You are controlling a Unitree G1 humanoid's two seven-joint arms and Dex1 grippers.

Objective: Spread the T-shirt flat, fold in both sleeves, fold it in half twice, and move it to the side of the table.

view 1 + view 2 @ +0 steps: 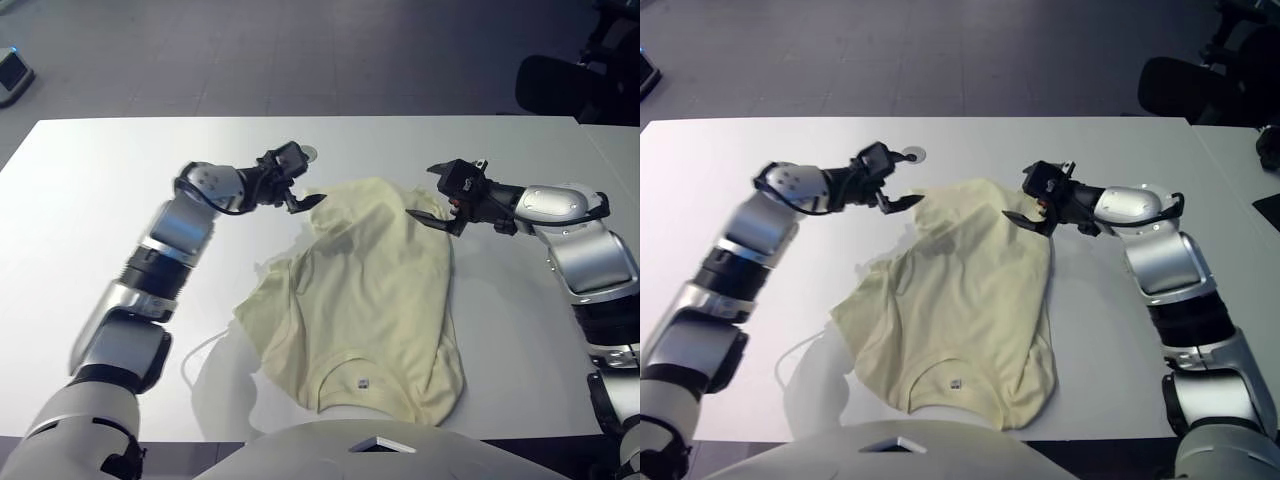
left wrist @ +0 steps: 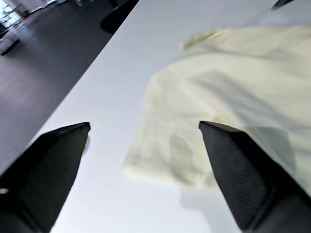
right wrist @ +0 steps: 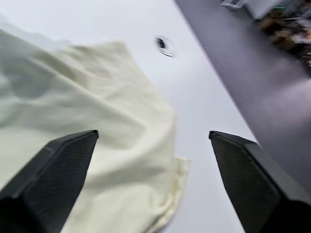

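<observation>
One T-shirt (image 1: 370,300), pale yellow, lies rumpled at the middle of one white desk (image 1: 100,200), collar at the near edge and hem toward the far side. The cloth is creased and partly lifted along its far edge, and its left side is bunched. Two arms reach in from the near corners, each bent at the elbow with the forearm turned inward, so that the two claws face each other across the far hem.

The left claw (image 2: 144,126) sits at the far left corner of the hem with its two fingers spread apart and nothing between them. The right claw (image 3: 153,133) sits at the far right corner, likewise spread and holding nothing. From the head views it cannot be told whether either lower fingertip touches the cloth.

The wrist views make the gap between each pair of dark fingers plain, with the hem lying beyond it. The right wrist view also takes in one small round insert (image 3: 163,43) in the desk, beyond the shirt. The head views add one thin white cord (image 1: 195,350) looping on the desk near the shirt's left side.
</observation>
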